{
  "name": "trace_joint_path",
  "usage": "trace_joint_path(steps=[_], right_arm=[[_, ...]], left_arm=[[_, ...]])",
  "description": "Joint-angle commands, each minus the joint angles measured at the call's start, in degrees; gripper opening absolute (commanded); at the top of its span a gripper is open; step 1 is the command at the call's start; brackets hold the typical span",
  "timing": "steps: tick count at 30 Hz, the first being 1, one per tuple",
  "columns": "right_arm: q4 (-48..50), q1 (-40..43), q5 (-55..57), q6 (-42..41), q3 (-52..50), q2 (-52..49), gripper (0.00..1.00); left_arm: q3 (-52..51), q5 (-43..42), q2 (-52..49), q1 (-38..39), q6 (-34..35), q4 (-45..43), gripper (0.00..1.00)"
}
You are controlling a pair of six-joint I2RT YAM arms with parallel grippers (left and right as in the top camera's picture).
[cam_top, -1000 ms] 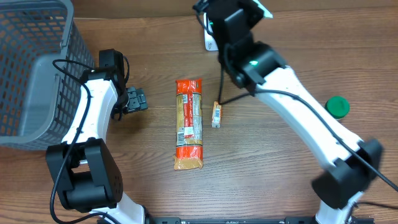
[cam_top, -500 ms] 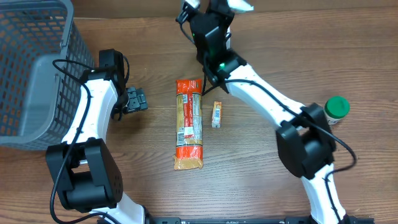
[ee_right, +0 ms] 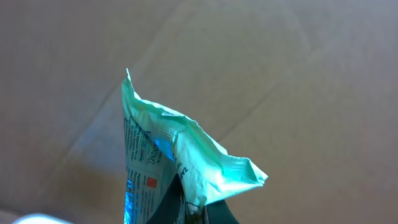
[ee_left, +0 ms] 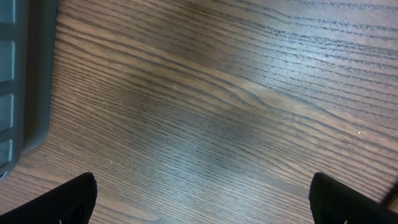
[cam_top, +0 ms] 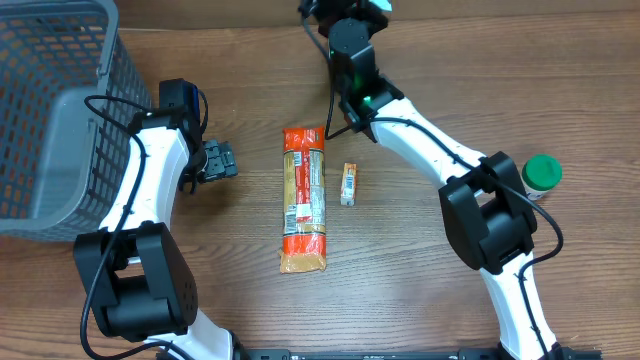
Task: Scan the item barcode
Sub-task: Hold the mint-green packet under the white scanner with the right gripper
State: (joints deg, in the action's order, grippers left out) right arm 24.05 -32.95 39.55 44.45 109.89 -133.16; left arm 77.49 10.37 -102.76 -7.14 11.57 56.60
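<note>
Packet (ee_right: 180, 162) rides pinched in your right fingers (ee_right: 200, 210), clamped tight on its lower edge. They are held up off the worktop (cam_top: 420, 250) toward its far edge, so barcode presentation looks underway. Your left fingers (cam_top: 220, 160) gape wide, empty.

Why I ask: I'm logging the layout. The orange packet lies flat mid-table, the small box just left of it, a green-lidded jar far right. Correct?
Not quite: the overhead view shows the small box just right of the orange packet, not left. The packet does lie flat mid-table, and the green-lidded jar is far right.
</note>
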Motion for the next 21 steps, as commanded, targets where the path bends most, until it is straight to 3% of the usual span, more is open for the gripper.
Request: trace_joint_path(steps=[1,8,12,16,21], right_arm=[[2.03,0.24,-2.84,-10.25,1.64,0.9,0.04],[6.25,0.24,-2.19,-19.23,1.62,-0.92,0.04],[6.84,0.28,-2.16,-19.85,1.62,-3.06,0.04],[7.96,0.46,-2.19,-15.87,1.62,-5.49,0.04],[12.24,0.39,-2.43,-4.9,1.62,-9.01,0.04]], left_arm=[[0.24,0.55,1.2,0.02,-0.85,-0.02,1.0],[0.24,0.55,1.2,0.02,-0.85,-0.02,1.0],[0.24,0.55,1.2,0.02,-0.87,-0.04,1.0],[0.24,0.55,1.2,0.02,-0.85,-0.02,1.0],[0.24,0.55,1.2,0.02,-0.87,-0.02,1.0]])
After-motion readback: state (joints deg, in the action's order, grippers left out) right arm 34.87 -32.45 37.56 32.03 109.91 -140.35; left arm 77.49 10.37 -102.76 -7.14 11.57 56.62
